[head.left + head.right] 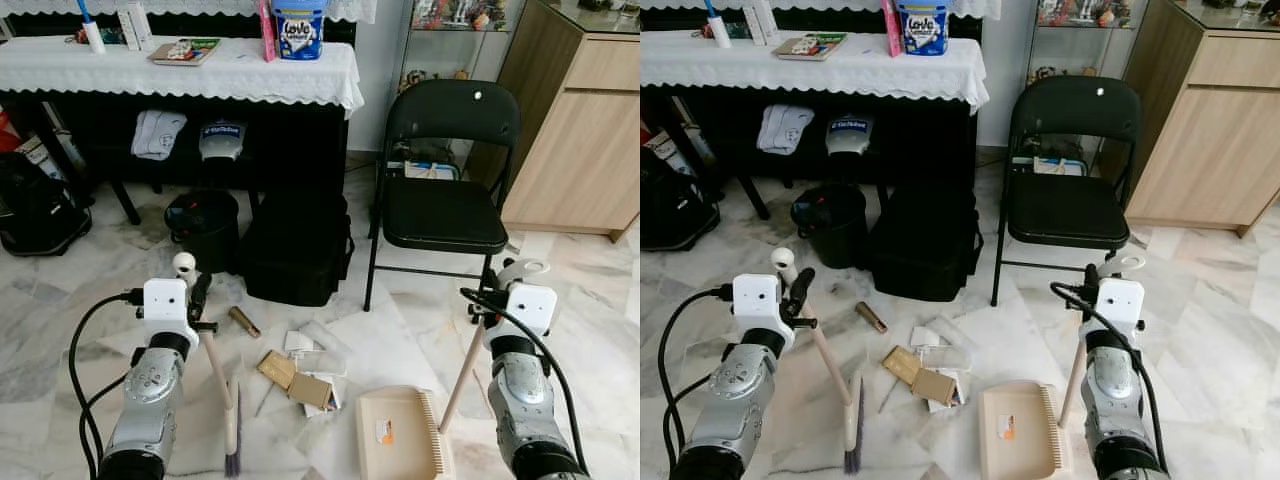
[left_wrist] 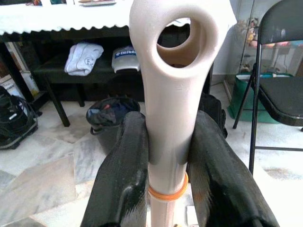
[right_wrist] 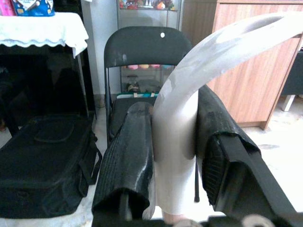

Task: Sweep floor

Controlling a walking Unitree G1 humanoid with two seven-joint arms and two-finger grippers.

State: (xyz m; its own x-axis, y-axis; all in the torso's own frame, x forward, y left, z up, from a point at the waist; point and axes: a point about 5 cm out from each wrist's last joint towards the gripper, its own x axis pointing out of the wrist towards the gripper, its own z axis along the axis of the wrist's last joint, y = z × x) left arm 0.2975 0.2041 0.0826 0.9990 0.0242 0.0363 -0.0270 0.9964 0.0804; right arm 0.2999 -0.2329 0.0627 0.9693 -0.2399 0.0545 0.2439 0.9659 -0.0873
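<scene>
Both sets of jaws are clamped tight on handles. The left gripper (image 2: 168,156) squeezes the top of the broom (image 1: 222,385) just under its hanging loop, and the right gripper (image 3: 173,156) pinches the pale handle of the dustpan (image 1: 400,432) just below its curved top.

The broom slants down from the left gripper to the marble floor (image 1: 580,290), its bristles resting just left of a small heap of rubbish (image 1: 300,375): cardboard scraps, bits of paper, and a brown tube a little apart. The dustpan sits flat on the floor just right of that heap, comb edge on its far right. Behind stand a black folding chair (image 1: 445,165), a black bag (image 1: 295,245) and a small black bin (image 1: 203,225) under a cloth-covered tabletop (image 1: 180,65).

Both tools look light and stiff, smooth plastic that might twist in the grip, so holding high on the handle gives reach but little leverage. The scraps seem featherlight and likely to scatter under a hard stroke.
</scene>
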